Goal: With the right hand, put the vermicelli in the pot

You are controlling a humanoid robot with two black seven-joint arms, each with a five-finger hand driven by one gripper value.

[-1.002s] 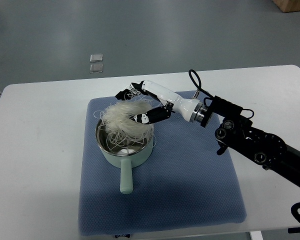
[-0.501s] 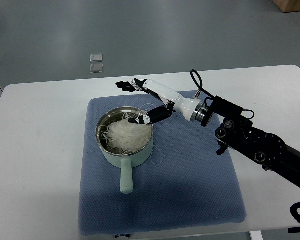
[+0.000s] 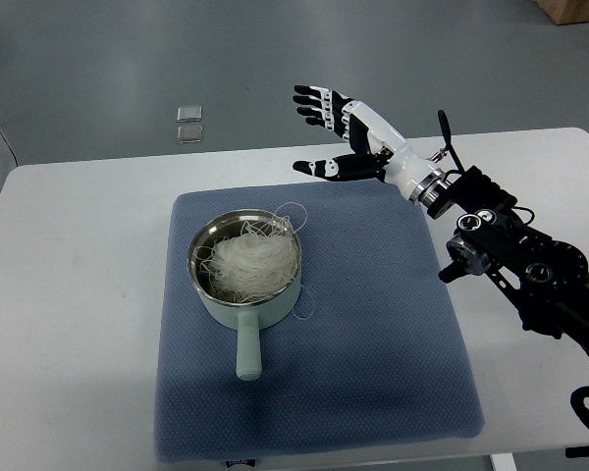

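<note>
Vermicelli now lies heaped inside the mint-green pot at centre-left of the frame, on the blue mat, with a few strands trailing over the rim. Farther back, the right hand has lifted away to the upper centre, fingers spread and empty, so the placing looks done.

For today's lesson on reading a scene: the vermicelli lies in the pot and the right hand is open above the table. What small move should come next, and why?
Probably draw the right hand further back toward the robot's side to rest. The vermicelli fills the pot, the hand is open and empty, well clear of the rim. A few strands hang over the rim, perhaps worth tucking in.
</note>
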